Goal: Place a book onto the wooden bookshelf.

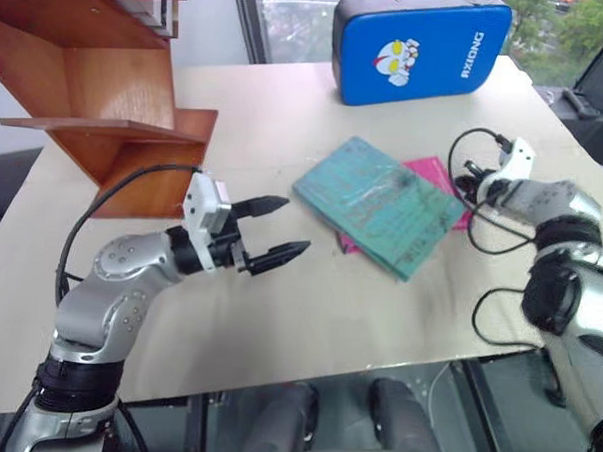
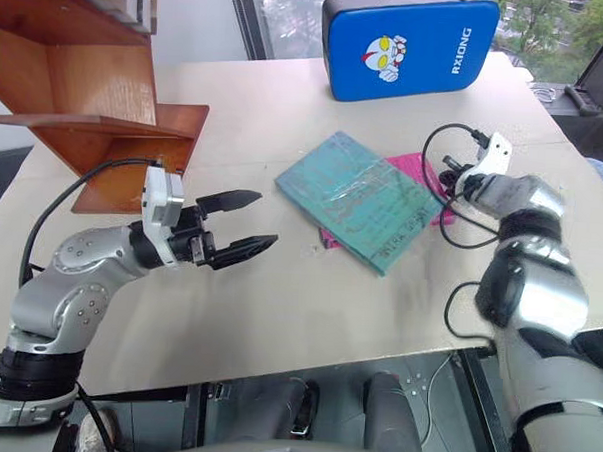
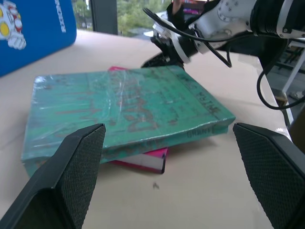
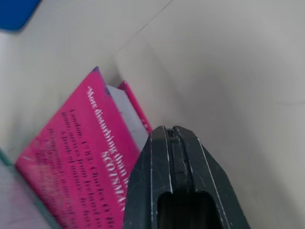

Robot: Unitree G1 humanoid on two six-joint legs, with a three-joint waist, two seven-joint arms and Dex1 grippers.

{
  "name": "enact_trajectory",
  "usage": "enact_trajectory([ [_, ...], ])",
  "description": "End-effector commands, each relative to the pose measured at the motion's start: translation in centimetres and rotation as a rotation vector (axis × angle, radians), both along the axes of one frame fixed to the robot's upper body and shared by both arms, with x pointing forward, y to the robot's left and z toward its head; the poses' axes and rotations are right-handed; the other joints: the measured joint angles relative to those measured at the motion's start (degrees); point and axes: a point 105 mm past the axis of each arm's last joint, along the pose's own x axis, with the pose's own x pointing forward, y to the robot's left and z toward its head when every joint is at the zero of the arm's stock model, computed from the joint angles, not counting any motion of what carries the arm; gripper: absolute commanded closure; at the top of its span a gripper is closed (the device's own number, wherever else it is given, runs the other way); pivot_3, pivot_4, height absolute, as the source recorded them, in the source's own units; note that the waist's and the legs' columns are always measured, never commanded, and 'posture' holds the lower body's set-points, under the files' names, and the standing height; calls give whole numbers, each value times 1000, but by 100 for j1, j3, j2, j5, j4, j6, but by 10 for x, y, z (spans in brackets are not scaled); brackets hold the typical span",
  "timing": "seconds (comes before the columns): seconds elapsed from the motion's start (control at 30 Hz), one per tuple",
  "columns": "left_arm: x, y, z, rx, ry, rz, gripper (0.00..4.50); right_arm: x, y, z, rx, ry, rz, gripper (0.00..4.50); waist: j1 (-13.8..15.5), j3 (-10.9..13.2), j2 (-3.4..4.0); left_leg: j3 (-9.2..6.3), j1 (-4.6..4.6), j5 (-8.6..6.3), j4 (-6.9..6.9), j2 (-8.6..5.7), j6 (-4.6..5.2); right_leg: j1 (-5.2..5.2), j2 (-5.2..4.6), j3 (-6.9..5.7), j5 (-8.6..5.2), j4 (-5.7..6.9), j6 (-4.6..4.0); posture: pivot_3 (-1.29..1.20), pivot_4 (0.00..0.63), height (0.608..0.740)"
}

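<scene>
On a pale worktop (image 1: 308, 316), the teal-green book (image 1: 379, 204) lies flat near the middle, its cover wrapped in glossy film and marked with faint lettering. It rests on top of a smaller pink book (image 1: 431, 175), whose corner and edges stick out from under the teal book on the side toward the robot's right arm and along the near edge.

The left pincer (image 1: 274, 231) hovers above the worktop just to the left of the teal book, released, its two black fingers (image 3: 66, 176) spread wide and pointing toward the book's near long edge without touching it.

The right pincer (image 4: 174, 143) is clenched, fingers pressed together and holding nothing, its tip low over the worktop right beside the exposed corner of the pink book, on the far side of the teal book from the left pincer.

The wooden bookshelf (image 1: 107, 87) stands well to the left of the teal book, beyond the left pincer, its lower reddish-brown boards bare and some books in its upper compartment. A blue padded case (image 1: 419, 46) with a cartoon logo stands upright behind the teal book at the worktop's far edge, before a window.
</scene>
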Motion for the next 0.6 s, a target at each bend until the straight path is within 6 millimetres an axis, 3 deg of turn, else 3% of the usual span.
enact_trajectory([
  [0.03, 2, 9, 2, 2, -29, 29, 0, -8, -5, 40, -192, -202, 17, 4461, 59, 4, 16, -2, -7, 0, -1, -4, 0, -5, -3, -1, 0, 0, 0, 0, 150, 736],
  [0.17, 4, 8, -4, -4, -19, 29, 0, -28, 22, 58, -303, -272, 180, 4461, 112, 3, 19, 0, -19, 0, 0, -12, 0, -19, -9, 3, 0, 1, 0, 0, 150, 736],
  [0.27, 7, 5, -5, -10, -23, 26, 0, -36, 34, 47, -370, -214, 253, 4461, 118, 1, 20, 2, -17, 1, 0, -6, -2, -20, -3, 3, 0, 5, 0, 0, 150, 736],
  [0.6, 5, 8, -10, -21, -13, 46, 0, -58, 66, 26, -356, -138, 375, 4461, 115, 0, 19, 1, -14, 2, -3, -4, -3, -21, -3, 2, 2, 6, -3, 0, 150, 736],
])
